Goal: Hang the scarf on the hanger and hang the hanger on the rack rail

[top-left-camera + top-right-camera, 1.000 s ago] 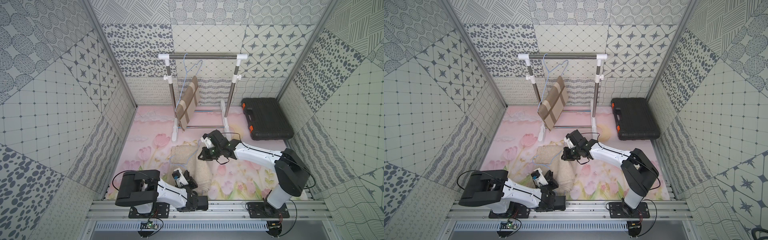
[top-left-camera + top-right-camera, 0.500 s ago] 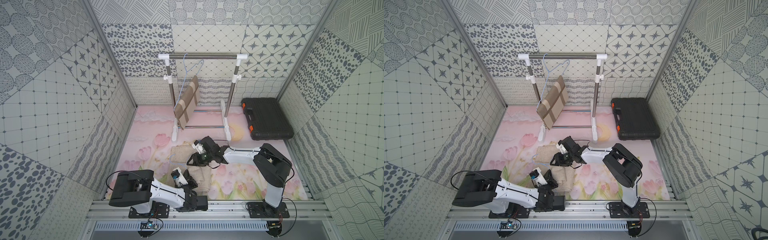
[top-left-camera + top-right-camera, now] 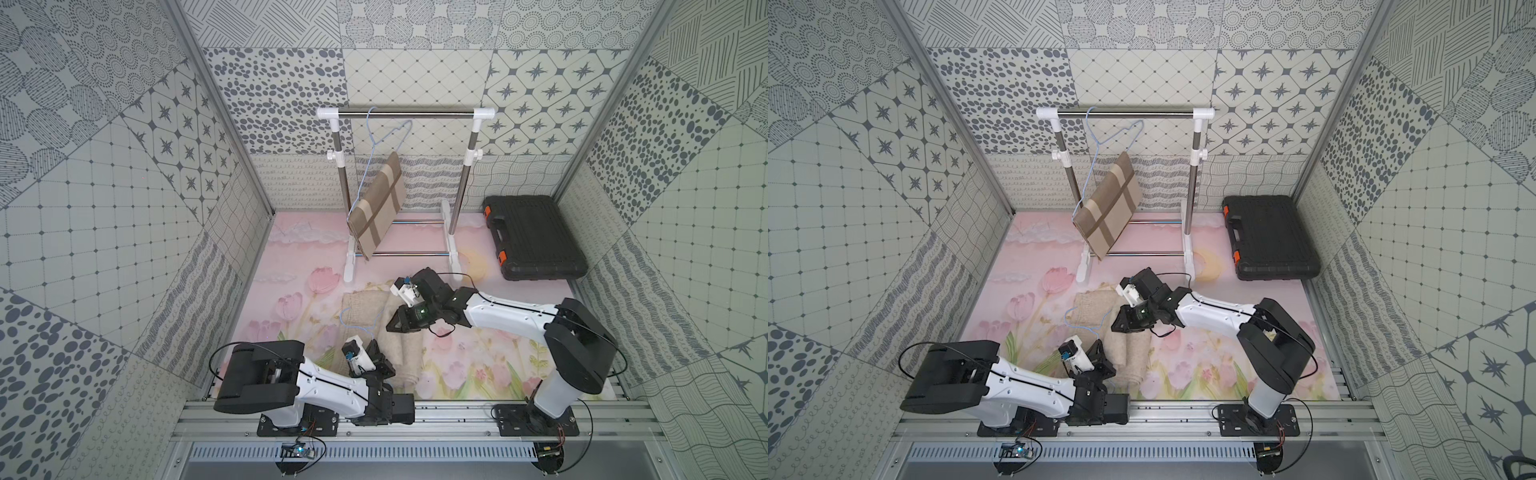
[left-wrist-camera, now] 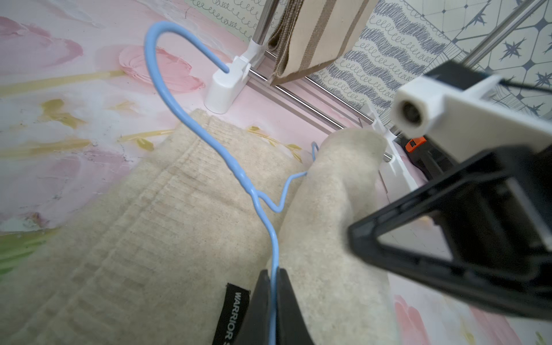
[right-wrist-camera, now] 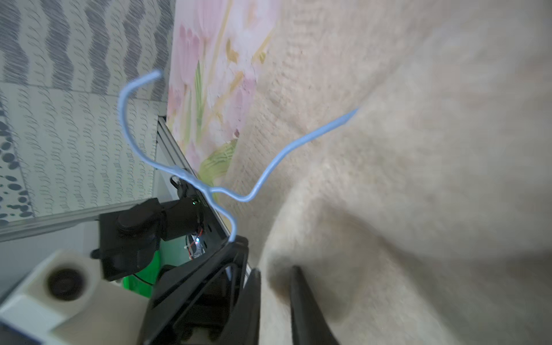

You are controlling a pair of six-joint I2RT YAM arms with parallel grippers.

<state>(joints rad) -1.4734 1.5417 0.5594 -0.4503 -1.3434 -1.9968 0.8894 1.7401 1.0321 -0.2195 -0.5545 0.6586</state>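
Note:
A beige knitted scarf (image 3: 365,305) (image 3: 1090,305) lies folded on the pink flowered mat in both top views. My left gripper (image 4: 274,270) (image 3: 372,342) is shut on the wire of a thin blue hanger (image 4: 237,171), which lies tilted over the scarf with its hook pointing away. My right gripper (image 5: 274,270) (image 3: 390,328) comes in from the right, low over the scarf (image 5: 418,179). Its jaws stand narrow and are closing over a raised fold of the fabric. In the right wrist view the hanger (image 5: 209,189) runs partly under that fold.
A white and chrome clothes rack (image 3: 407,112) stands at the back. A second blue hanger on it carries a brown striped cloth (image 3: 378,208). A black case (image 3: 532,237) with orange latches lies at the back right. Patterned walls close in three sides.
My right gripper has moved slightly left and toward me over the scarf, opened a little and begun to close. The left gripper has kept its hold on the hanger and hardly moved.

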